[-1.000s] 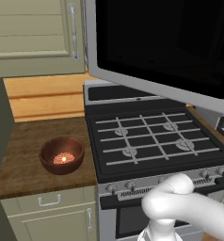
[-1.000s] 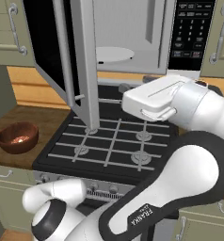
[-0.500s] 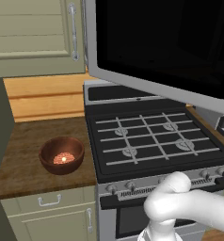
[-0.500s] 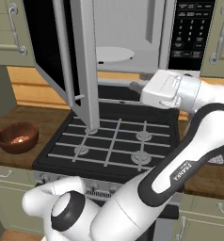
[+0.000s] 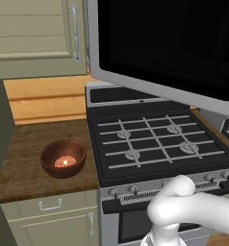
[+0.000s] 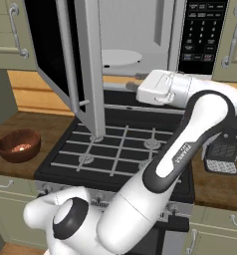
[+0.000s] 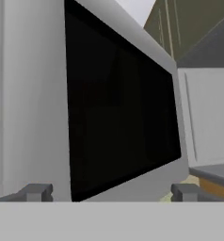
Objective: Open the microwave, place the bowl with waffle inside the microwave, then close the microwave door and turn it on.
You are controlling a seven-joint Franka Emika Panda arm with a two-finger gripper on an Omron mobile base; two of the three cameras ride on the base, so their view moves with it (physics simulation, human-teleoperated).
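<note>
Trouble from here lies mostly with the microwave door [image 6: 78, 64], which stands swung wide open over the stove [image 5: 159, 139], its black glass facing the claw [image 7: 109, 193]. The claw is released, its two tips spread wide with nothing between them, close in front of the door panel. The bowl with waffle [image 5: 63, 158] sits on the wooden bench [image 5: 25, 158] to the left of the stove, well apart from the claw and on the far side of the open door. To reach it, the arm [image 6: 190, 129] probably has to pass under or around that door; a careless swing could knock the door partly shut. Coming down on the bowl off-centre could tip it or slide it along the bench. Carrying it back, the bowl could strike the door edge or the rim of the microwave [image 6: 140, 35], spilling the waffle.
</note>
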